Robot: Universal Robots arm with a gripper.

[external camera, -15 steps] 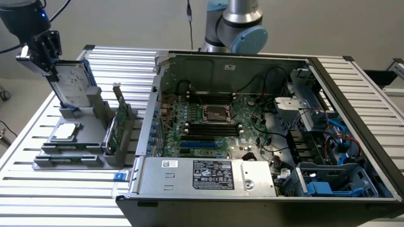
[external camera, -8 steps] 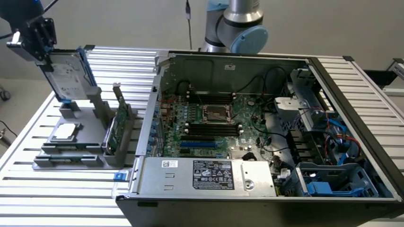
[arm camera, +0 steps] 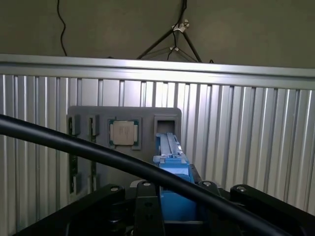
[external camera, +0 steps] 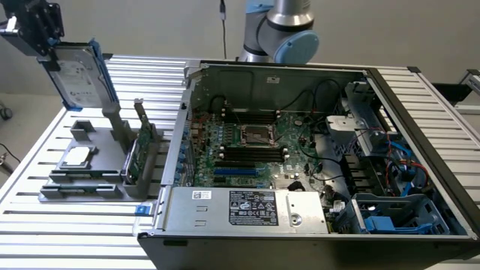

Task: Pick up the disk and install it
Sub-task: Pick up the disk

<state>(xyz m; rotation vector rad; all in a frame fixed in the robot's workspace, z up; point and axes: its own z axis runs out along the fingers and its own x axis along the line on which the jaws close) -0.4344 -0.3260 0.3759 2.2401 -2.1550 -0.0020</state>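
- Gripper (external camera: 49, 53) closed on the upper end of the disk (external camera: 78, 76), its jaws clamping the blue frame.
- Disk held upright, slightly tilted, above the grey holder (external camera: 82, 188) at the exterior view's left, clear of the worktop (external camera: 67, 236).
- Holder also carries a small square chip (external camera: 78, 157) and a green card (external camera: 139, 149), both untouched.
- Computer case (external camera: 262, 84) lies open, well apart from the disk; blue drive cage (external camera: 397, 216) sits at its near corner.
- Step, as judged: pick-up done, installation not yet begun; that calls for a firm grip and the frame square to its bay.
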